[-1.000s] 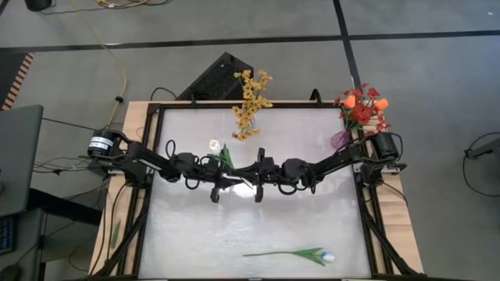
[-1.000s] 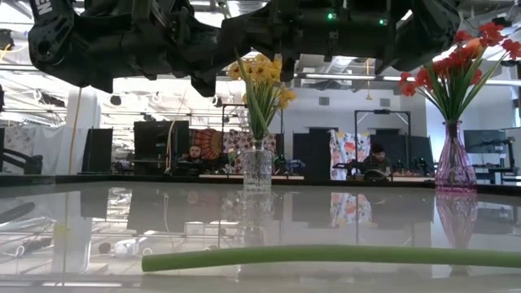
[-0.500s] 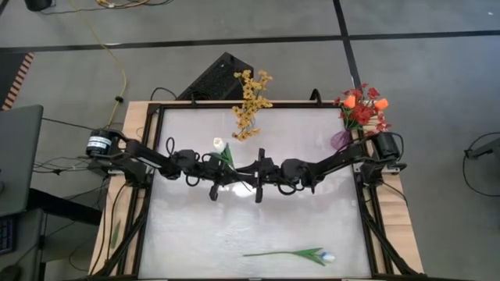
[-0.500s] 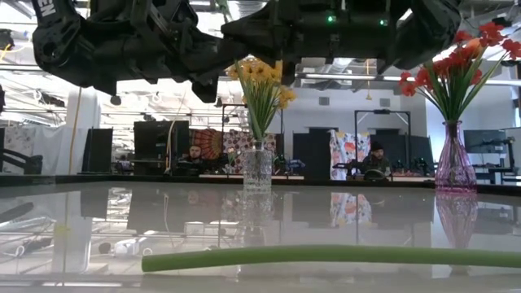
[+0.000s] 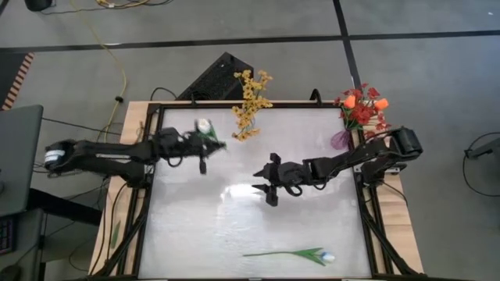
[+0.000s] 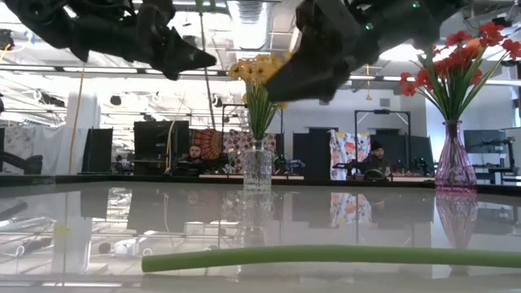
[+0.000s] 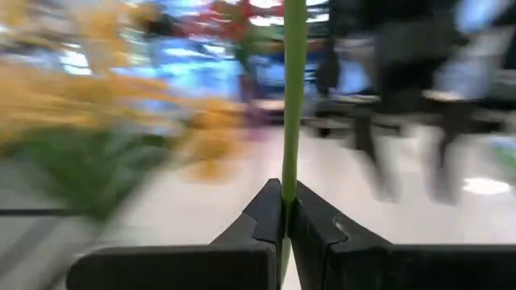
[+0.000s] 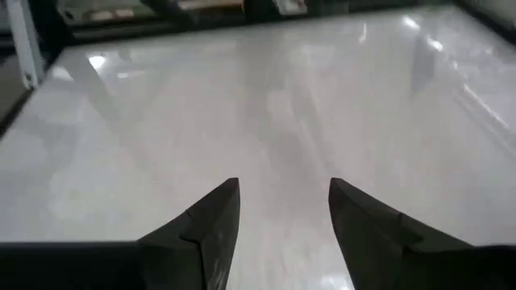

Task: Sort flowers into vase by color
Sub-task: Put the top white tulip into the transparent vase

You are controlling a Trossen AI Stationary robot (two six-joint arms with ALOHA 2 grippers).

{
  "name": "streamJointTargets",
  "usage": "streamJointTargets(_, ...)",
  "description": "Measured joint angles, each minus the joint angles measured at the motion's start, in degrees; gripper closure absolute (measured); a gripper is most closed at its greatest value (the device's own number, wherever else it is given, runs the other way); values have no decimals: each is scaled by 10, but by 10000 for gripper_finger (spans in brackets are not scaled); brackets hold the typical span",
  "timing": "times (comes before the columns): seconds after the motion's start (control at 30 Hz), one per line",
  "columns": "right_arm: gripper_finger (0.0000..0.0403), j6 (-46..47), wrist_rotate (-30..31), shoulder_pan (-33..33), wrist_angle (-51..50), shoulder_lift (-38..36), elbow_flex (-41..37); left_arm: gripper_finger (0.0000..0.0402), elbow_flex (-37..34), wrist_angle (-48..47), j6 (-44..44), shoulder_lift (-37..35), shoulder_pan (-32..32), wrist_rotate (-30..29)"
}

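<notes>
Left gripper (image 7: 285, 211) is clamped on the green stem of a white tulip (image 5: 204, 126), held above the glossy white table (image 5: 195, 218), just short of the yellow spray in its clear vase (image 6: 257, 167). Right gripper (image 8: 278, 205) hangs over the table's middle, fingers spread, holding nothing. A second white tulip (image 5: 312, 254) lies flat at the near edge, well apart from both grippers. The red and orange blooms stand in a purple vase (image 6: 454, 163). Beyond the table: two seated people (image 6: 375, 159), monitors, ceiling lights.

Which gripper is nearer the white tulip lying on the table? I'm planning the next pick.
Right. The right gripper hangs open mid-table, up the table from the white tulip at the near edge; the left gripper, shut on another flower's stem, is farther off.
</notes>
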Motion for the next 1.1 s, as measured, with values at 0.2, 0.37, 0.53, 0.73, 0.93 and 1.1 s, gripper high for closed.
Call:
streamJointTargets(0.2, 187, 9, 0, 7, -13, 5, 0, 401, 0, -8, 9, -51, 140, -25)
streamJointTargets(0.37, 191, 6, 0, 5, -10, 13, 0, 401, 7, 57, -62, 9, 276, 72)
streamJointTargets(0.53, 193, 15, 1, 5, 0, 13, 0, 401, 70, 103, -160, 127, 347, 241)
streamJointTargets(0.73, 193, 21, 1, 8, 1, 13, 0, 401, 159, 141, -193, 255, 329, 307)
streamJointTargets(0.93, 193, 35, 1, 17, -11, 13, 0, 401, 206, 152, -195, 311, 325, 307)
streamJointTargets(1.1, 193, 35, 1, 22, -22, 13, 0, 401, 219, 156, -190, 316, 325, 291)
